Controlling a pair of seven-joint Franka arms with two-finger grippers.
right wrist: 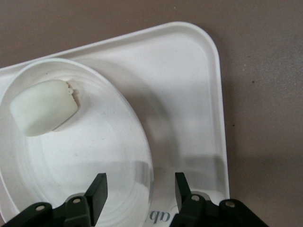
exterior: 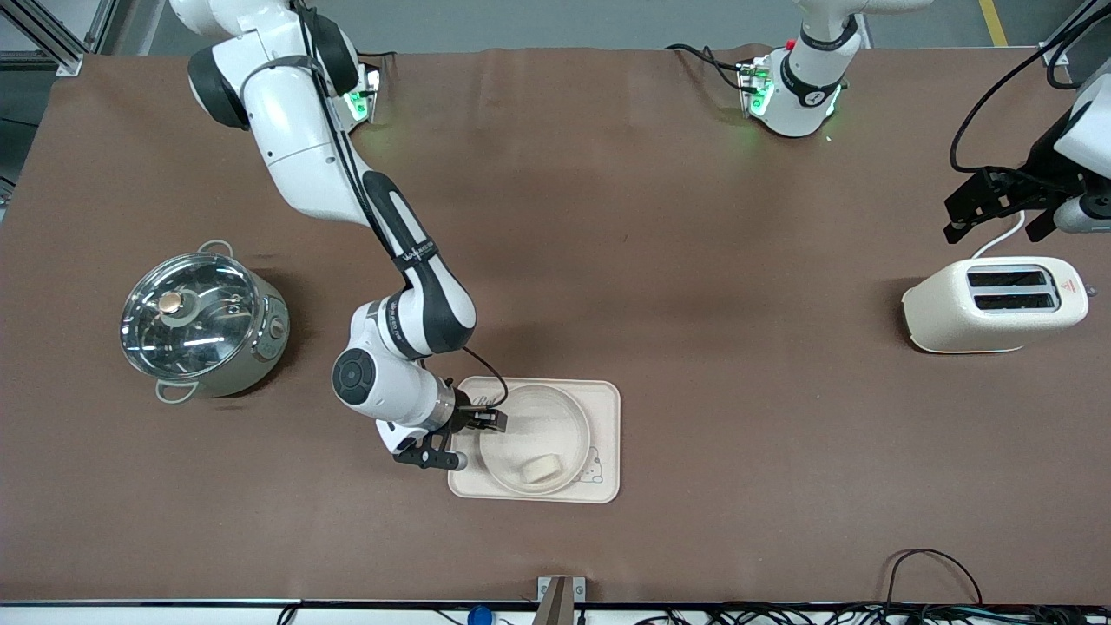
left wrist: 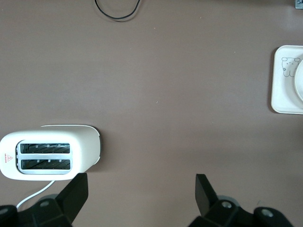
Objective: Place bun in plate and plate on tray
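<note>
Beside right gripper [exterior: 480, 423], plate [exterior: 512, 412] rim

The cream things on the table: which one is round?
The plate: a round dish lying on the rectangular tray, with the oblong bun in it. The toaster is boxy.

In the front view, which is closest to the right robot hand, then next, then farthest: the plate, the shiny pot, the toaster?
From the right end effector, open astride the plate's rim:
1. The round cream-white plate, on the tray, right at its fingers.
2. The shiny steel lidded pot, toward the right arm's end of the table.
3. The cream two-slot toaster, toward the left arm's end.
</note>
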